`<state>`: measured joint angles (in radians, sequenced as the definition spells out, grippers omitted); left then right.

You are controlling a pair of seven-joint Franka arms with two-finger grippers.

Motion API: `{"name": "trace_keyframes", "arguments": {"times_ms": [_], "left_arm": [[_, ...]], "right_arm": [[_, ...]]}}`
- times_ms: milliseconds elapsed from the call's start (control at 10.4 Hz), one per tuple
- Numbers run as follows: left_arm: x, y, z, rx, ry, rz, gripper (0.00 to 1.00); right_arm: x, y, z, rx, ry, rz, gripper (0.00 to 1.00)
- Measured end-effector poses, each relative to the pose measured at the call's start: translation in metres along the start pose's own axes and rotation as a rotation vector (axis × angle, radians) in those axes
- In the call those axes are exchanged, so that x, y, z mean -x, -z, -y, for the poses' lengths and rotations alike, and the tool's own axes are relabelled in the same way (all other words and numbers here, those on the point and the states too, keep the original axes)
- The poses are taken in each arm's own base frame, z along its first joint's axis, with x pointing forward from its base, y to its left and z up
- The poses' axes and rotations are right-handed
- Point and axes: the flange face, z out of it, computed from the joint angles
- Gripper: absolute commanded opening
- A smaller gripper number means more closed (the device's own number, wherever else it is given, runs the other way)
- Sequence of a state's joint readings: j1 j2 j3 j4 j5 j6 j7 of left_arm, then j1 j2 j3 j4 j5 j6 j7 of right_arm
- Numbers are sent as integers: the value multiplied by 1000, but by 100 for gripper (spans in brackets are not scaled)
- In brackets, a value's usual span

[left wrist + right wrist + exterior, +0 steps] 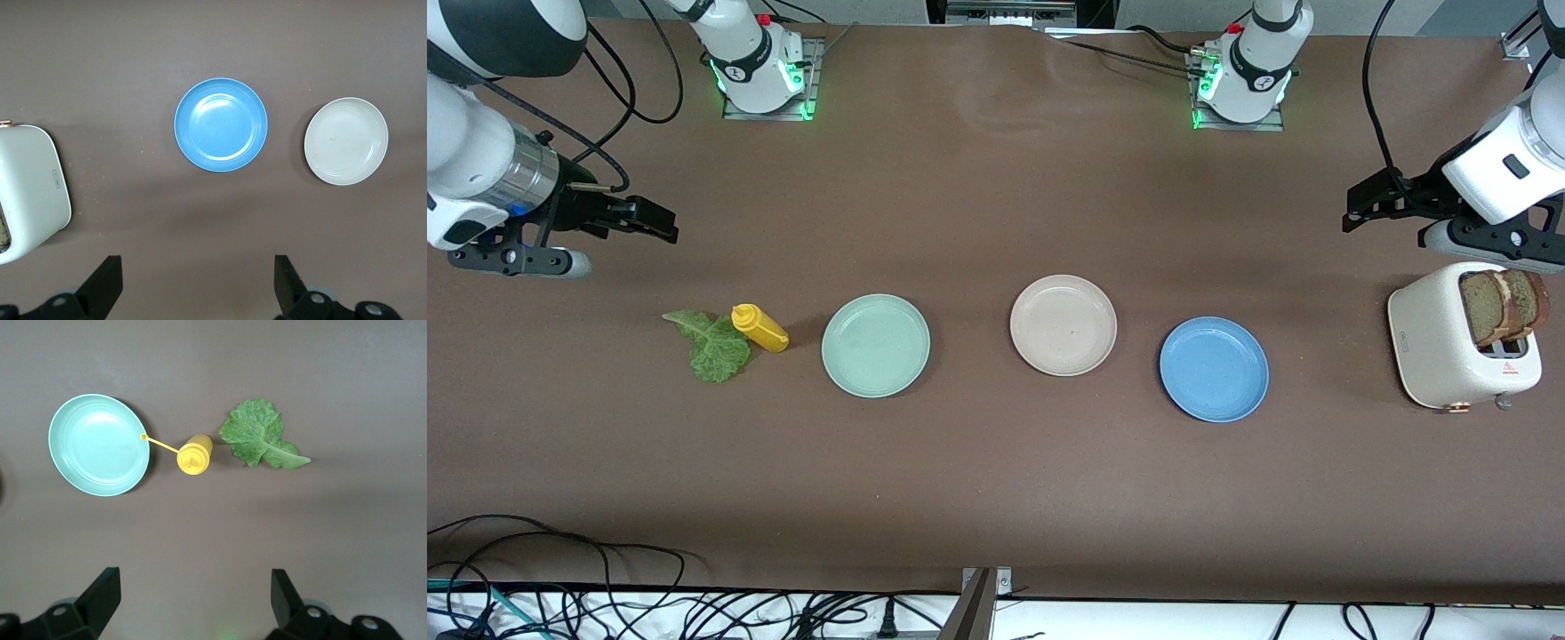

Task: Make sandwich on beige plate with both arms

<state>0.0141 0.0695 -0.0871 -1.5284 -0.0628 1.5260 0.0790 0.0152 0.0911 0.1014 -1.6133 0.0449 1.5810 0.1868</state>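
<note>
The beige plate [1063, 324] [346, 141] sits bare at mid-table, between a mint-green plate and a blue one. The sandwich's parts lie apart: two brown bread slices [1503, 307] stand in a white toaster [1440, 347] at the left arm's end, and a green lettuce leaf [713, 345] [257, 433] lies flat at the right arm's end. My left gripper [1353, 213] [198, 287] hangs open and holds nothing, over bare table beside the toaster. My right gripper [660, 224] [193, 603] hangs open and holds nothing, over bare table close to the lettuce.
A yellow mustard bottle [760, 327] [195, 453] lies between the lettuce and the mint-green plate [876, 345] [99, 445]. The blue plate [1214, 368] [221, 125] sits between the beige plate and the toaster [30, 193]. Cables run along the table edge nearest the front camera.
</note>
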Motion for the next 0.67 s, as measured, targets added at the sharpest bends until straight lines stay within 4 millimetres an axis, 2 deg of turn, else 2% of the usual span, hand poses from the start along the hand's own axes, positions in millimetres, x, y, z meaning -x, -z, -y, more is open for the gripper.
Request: {"name": "trace_keyframes", "arguments": {"times_ms": [191,383,670], "left_arm": [[0,0,-2,-28,-7,3,100],[-1,-1,-12,-30,-27,4,100],[-3,-5,-13,-28,-29,12,100]], "right_arm": [[-2,0,-8,-1,12,0,100],[-6,-4,-18,-1,33,5,100],[-21,-28,-27,0,32,39,100]]}}
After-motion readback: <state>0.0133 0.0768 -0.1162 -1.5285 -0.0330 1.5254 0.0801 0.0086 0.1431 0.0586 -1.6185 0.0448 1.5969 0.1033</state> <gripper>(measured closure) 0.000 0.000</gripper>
